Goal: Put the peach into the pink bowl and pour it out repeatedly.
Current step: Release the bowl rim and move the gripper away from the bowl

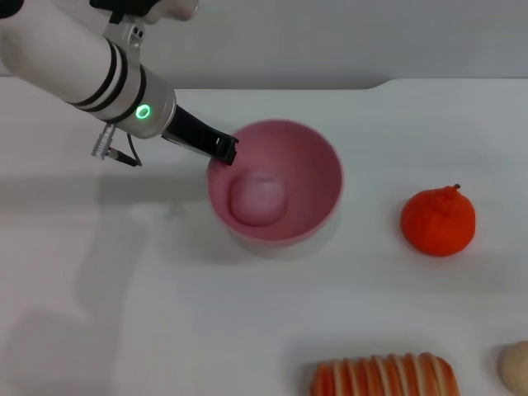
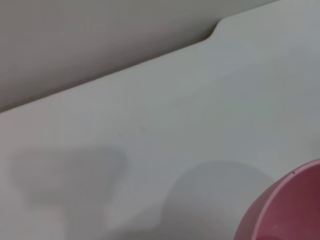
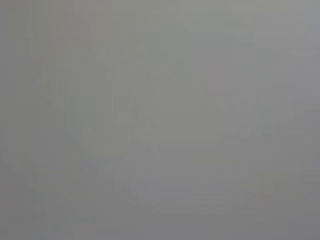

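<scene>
While the head camera looks down on the smooth white counter, I see the pink bowl near its middle, a deep round plastic shell with a glossy inner wall. That bowl is empty; the pale pink round in it is its own bottom, lying toward the side nearest my left arm. My left gripper reaches in from the upper left, its dark tip sitting right at the bowl's rim; whether the jaws are pinching that rim or merely touching it, I cannot tell. From the left wrist camera I get only a curved slice of the bowl's pink edge against the pale counter surface. Well apart from the bowl, toward my right, sits a bright orange-red fruit with a bumpy skin and a short stem. Along the near edge lies a ribbed orange-and-cream striped item, and beside it a pale rounded object cut off by the corner. My right gripper is out of sight, and its wrist camera shows only a flat grey field.
</scene>
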Robot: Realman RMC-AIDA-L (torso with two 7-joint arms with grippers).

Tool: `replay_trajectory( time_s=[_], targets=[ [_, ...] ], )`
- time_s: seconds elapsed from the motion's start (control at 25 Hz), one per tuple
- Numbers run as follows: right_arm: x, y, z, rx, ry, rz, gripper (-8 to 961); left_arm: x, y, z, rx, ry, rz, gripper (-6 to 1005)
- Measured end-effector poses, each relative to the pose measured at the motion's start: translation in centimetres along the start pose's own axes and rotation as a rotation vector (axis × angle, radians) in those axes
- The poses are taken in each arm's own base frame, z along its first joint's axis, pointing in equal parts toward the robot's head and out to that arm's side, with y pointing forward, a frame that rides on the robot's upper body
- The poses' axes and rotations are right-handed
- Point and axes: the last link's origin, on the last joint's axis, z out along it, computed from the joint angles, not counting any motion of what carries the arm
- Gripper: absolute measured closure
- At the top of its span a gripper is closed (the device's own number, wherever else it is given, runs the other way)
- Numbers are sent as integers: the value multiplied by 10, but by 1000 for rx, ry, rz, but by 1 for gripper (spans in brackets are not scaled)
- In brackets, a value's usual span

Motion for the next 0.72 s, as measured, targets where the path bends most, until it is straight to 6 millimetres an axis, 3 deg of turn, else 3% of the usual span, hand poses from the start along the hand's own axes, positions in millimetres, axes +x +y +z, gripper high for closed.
replay_trajectory(
  time_s=[0.24, 0.72],
  targets=[
    [2, -9, -6, 34, 15, -2, 446, -6, 2, -3, -18, -43, 29, 953],
    [4, -3, 5, 18, 17, 9, 446, -17, -2, 3, -22, -74, 23, 954]
  ],
)
